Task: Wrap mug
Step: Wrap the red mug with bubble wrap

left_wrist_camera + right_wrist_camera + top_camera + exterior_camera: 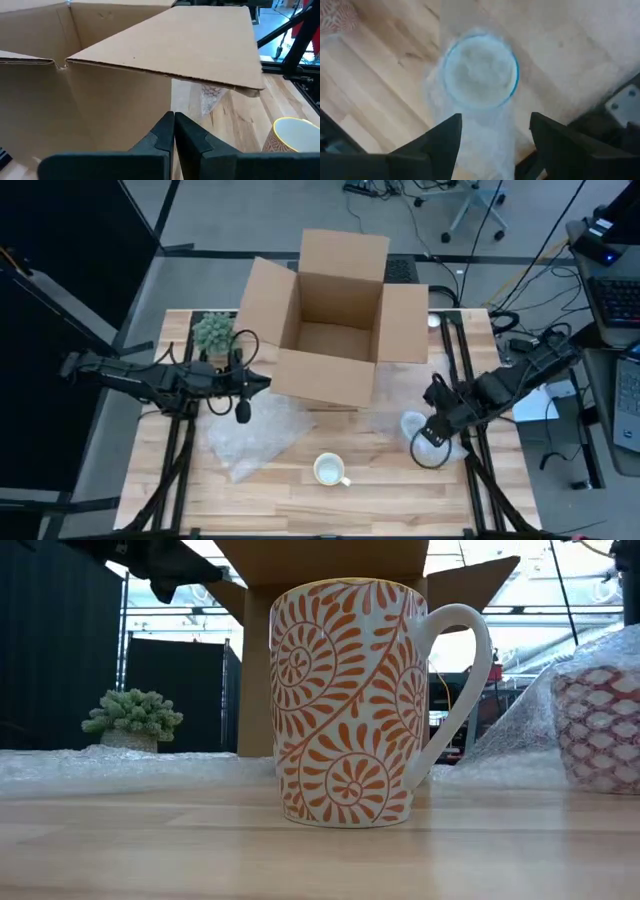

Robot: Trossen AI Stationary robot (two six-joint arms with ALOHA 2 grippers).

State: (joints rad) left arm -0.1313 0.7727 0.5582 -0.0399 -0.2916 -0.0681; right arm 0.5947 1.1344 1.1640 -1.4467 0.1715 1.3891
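Early step: mug [329, 470] bare, bottom centre, beside bubble wrap [255, 435]. Left pincer [262, 383] clenched empty, centre-left; right pincer [432, 439] released over wrapped item [418, 425]. Next: needs mug onto wrap, probably.

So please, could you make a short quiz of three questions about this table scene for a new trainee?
1. True or false: the white mug with orange swirls stands upright on the wooden table.
2. Which gripper has its fingers shut: the left gripper or the right gripper?
3. What lies left of the mug in the high view? A) sheet of clear bubble wrap B) small green plant C) open brown cardboard box

Key: 1 true; 2 left; 3 A
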